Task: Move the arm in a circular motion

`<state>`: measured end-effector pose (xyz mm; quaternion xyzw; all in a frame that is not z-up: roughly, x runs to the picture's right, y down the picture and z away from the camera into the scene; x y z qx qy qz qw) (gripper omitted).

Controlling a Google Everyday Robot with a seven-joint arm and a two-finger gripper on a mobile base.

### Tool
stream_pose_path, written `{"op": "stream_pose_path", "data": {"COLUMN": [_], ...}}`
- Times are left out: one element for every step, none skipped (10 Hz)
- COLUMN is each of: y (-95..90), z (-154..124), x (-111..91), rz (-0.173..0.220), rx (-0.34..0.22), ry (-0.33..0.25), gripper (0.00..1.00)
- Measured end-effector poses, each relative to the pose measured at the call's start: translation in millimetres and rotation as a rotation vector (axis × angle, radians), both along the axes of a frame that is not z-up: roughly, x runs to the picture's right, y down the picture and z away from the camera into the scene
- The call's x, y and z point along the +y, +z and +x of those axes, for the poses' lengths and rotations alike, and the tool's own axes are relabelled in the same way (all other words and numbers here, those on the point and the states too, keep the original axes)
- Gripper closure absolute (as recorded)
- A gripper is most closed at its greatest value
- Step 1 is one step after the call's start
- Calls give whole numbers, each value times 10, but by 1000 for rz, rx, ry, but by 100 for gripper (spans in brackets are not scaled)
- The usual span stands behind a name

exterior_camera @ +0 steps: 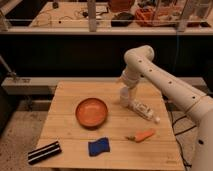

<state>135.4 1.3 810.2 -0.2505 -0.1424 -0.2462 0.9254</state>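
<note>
- Nearest, at the front left corner of the pale wooden table, lies a flat black bar with a light stripe, and beside it toward the middle a crumpled blue cloth. Both are out of the arm's reach path as it stands.
- A small orange carrot-shaped piece rests toward the right edge.
- Mid-table sits a round orange bowl, apart from everything else.
- A white bottle lying on its side is just past it to the right.
- Furthest, the large glossy white jointed arm bends over the table's back right part, elbow high, likely so that a circling sweep clears the objects.
- Its gripper hangs low by the bottle's end; it is open.
</note>
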Motion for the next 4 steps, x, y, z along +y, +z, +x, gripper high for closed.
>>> {"op": "stream_pose_path", "data": {"y": [12, -20, -77, -146], "z": [141, 348, 552, 703], "x": [6, 58, 133, 210], "rz": [-8, -23, -38, -47], "rx": [14, 37, 59, 76], "ry": [33, 60, 90, 110], "gripper": [20, 20, 20, 20]}}
